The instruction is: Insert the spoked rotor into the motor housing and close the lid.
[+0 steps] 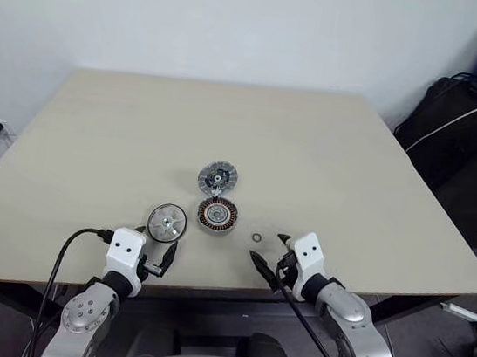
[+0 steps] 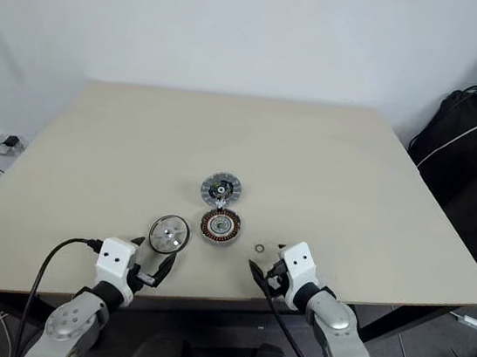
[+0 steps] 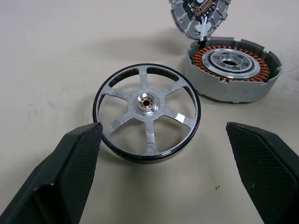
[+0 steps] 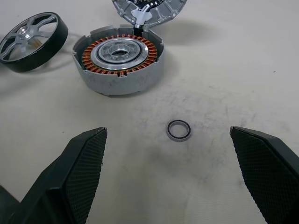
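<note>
**Motor parts laid out near the table's front edge**

The spoked rotor (image 3: 146, 119), pale metal with a black rim, lies flat. Beside it sits the motor housing (image 4: 118, 64), its copper windings ringing a pale centre. The ribbed lid (image 1: 218, 177), touching it behind, is cut off in the wrist views. A small ring (image 4: 179, 130) lies apart. Left gripper (image 1: 153, 249) and right gripper (image 1: 268, 250) have jaws spread, empty.

spoked rotor (image 3: 146, 119) matt metal, glossy black rim.
</note>
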Available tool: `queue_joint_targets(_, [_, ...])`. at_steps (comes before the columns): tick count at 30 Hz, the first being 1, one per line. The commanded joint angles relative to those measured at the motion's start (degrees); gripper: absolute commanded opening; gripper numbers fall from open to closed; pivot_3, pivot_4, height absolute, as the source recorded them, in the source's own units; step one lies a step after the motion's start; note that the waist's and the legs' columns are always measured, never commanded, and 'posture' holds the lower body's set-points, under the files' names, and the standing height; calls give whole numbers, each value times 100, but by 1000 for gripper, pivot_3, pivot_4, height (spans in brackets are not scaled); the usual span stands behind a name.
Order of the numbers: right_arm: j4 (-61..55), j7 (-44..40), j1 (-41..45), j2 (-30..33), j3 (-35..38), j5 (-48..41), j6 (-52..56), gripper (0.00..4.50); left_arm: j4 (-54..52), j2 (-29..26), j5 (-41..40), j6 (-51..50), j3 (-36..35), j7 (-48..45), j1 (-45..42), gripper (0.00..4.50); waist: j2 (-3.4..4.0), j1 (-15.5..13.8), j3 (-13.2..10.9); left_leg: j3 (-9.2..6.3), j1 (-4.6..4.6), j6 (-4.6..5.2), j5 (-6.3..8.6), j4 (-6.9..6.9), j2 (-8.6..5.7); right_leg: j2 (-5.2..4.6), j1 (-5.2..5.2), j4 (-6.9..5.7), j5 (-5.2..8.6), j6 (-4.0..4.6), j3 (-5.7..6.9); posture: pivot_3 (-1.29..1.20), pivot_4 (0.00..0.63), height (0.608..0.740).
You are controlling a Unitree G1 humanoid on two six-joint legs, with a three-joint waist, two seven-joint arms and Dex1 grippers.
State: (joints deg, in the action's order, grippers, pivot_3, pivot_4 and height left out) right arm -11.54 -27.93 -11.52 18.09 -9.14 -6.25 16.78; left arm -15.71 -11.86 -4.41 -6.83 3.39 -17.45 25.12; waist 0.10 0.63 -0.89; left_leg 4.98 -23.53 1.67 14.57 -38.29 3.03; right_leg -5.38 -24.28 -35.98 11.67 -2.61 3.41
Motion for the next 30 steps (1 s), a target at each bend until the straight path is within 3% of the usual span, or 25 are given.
queue_joint_targets(1, [-26, 114, 124, 13, 14, 111, -46, 4500, 4, -38, 48, 150, -21, 19, -77, 4474, 0, 0, 0, 0, 0, 0, 0, 0, 0, 0, 0, 0, 0, 0, 0, 0, 0, 740])
queue_joint_targets(13, [59, 265, 213, -56, 44, 212, -6, 4500, 43, -32, 86, 175, -35, 30, -75, 4474, 0, 1, 0, 0, 0, 0, 0, 0, 0, 0, 0, 0, 0, 0, 0, 0, 0, 740])
queue_joint_targets(20, [661, 904, 778, -450, -93, 640, 277, 4500, 62, 14, 112, 167, 6, 49, -94, 4474, 1, 7, 0, 0, 1, 0, 0, 0, 1, 1, -1, -3, 0, 0, 0, 0, 0, 740])
queue_joint_targets(30, [1440, 1001, 1415, -835, -133, 664, 431, 4500, -14, 62, 112, 152, 19, 149, 26, 4474, 4, 7, 1, 2, -1, 1, -1, 0, 0, 1, -2, -2, -1, 1, 0, 0, 0, 740])
